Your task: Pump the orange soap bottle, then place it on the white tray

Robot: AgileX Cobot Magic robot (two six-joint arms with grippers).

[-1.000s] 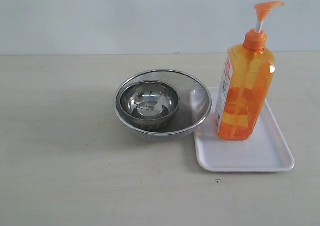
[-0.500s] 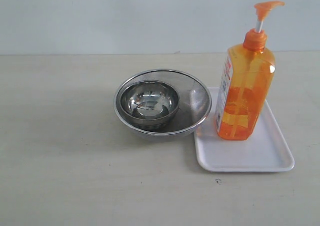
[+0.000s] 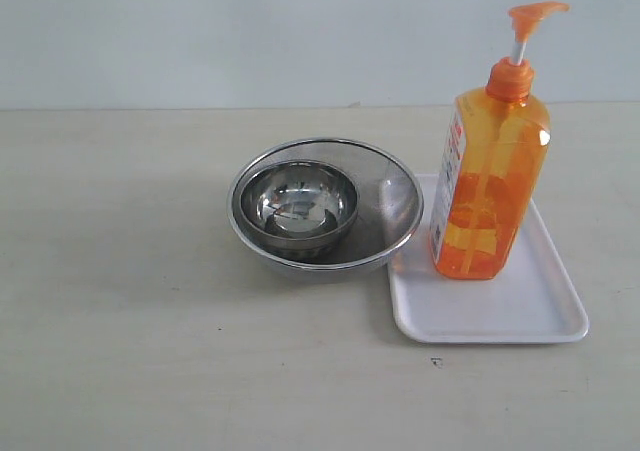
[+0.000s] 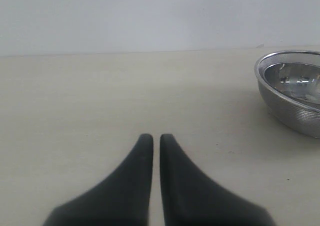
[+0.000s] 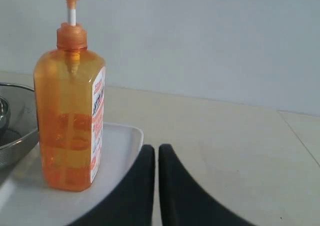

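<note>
The orange soap bottle [image 3: 490, 186] stands upright on the white tray [image 3: 520, 316], near the tray's far left part, pump head raised on its white stem. In the right wrist view the bottle [image 5: 69, 116] rests on the tray [image 5: 117, 146], and my right gripper [image 5: 156, 149] is shut, empty, apart from the bottle, beside the tray's corner. My left gripper [image 4: 156, 138] is shut over bare table with nothing in it. Neither gripper shows in the exterior view.
Two nested steel bowls [image 3: 325, 206] sit just left of the tray, the big bowl's rim touching or overlapping the tray's edge. The bowls [image 4: 292, 88] also appear in the left wrist view. A pale wall stands behind the table.
</note>
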